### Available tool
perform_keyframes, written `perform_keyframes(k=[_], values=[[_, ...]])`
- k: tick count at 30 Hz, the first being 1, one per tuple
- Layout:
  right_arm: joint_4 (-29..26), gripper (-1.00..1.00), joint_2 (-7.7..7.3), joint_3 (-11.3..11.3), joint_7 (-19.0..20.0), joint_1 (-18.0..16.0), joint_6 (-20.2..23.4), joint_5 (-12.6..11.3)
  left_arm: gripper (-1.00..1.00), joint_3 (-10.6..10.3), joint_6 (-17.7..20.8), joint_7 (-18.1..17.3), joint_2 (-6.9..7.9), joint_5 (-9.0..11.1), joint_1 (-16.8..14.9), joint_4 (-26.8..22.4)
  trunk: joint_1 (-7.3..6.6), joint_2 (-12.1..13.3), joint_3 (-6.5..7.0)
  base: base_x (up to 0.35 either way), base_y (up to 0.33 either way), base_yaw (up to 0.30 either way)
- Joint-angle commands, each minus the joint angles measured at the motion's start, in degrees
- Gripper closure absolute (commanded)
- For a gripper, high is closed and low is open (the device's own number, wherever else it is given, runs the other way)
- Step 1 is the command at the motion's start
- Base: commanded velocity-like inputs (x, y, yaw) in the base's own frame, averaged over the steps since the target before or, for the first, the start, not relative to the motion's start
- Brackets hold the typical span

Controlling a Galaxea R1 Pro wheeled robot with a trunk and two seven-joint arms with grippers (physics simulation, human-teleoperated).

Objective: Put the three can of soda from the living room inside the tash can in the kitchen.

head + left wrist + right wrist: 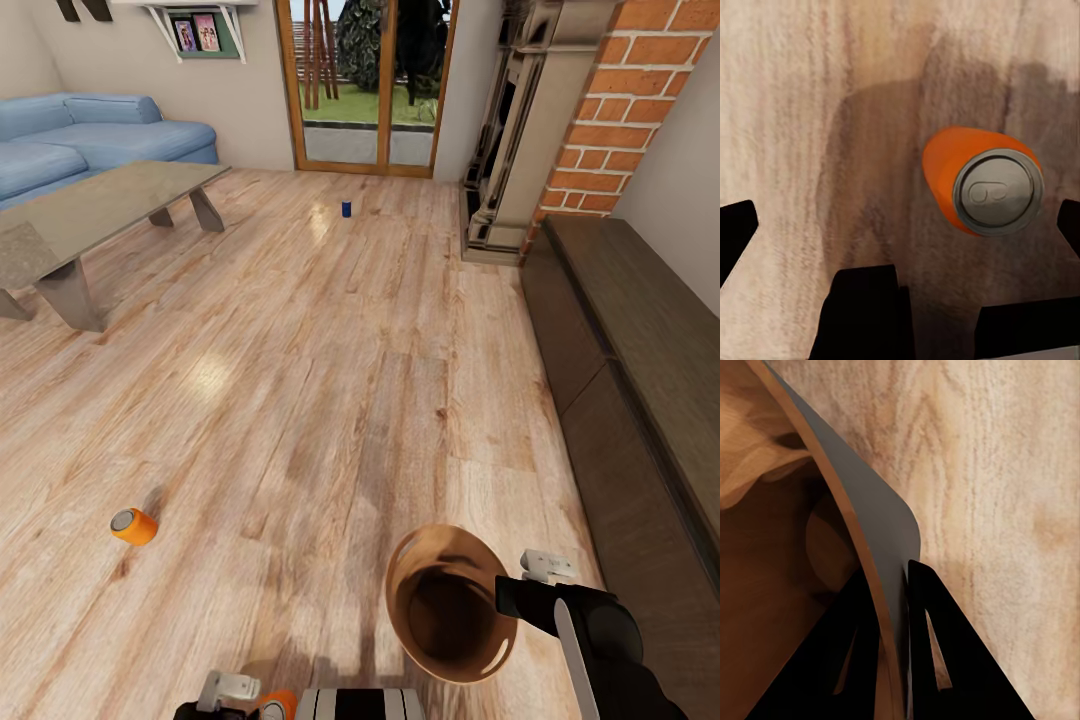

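Tash can (452, 605) rim pinched by right gripper (894, 585); left gripper (900, 225) spread over orange can (982, 187).

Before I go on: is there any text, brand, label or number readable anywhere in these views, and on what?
No readable text in any view.
Orange can under the left hand: grey end shows an embossed tab outline, no letters.
Second orange can on the floor: no label visible.
Blue can near the glass doors: too small to read.
Framed pictures on the wall shelf: blurred, nothing legible.
Brown bin, gripped by the right hand: plain.
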Motion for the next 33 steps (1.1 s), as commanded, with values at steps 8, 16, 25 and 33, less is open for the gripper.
perform_keyframes(k=[8,16,25,33], values=[[0.00,1.00,0.03,-0.02,0.20,-0.01,0.05,-1.25,-1.00,6.75,-3.09,-1.58,1.59,0.49,-0.01,-1.62,0.00,0.00,0.00,0.000,0.000,0.000],[0.00,1.00,0.01,-0.02,0.13,-0.01,0.05,-1.25,-1.00,7.07,-2.51,-4.64,1.26,-0.12,-0.01,-1.94,0.00,0.00,0.00,0.000,0.000,0.000],[0.00,1.00,0.01,-0.02,0.07,-0.01,0.05,-1.17,-1.00,6.73,-3.10,-4.89,1.44,-0.11,-0.01,-3.03,0.00,0.00,0.00,0.000,0.000,0.000],[0.00,1.00,0.01,-0.02,0.07,-0.01,0.05,-1.16,-1.00,6.84,-3.11,-4.86,1.53,-0.34,0.00,-2.97,0.00,0.00,0.00,0.000,-0.141,0.000]])
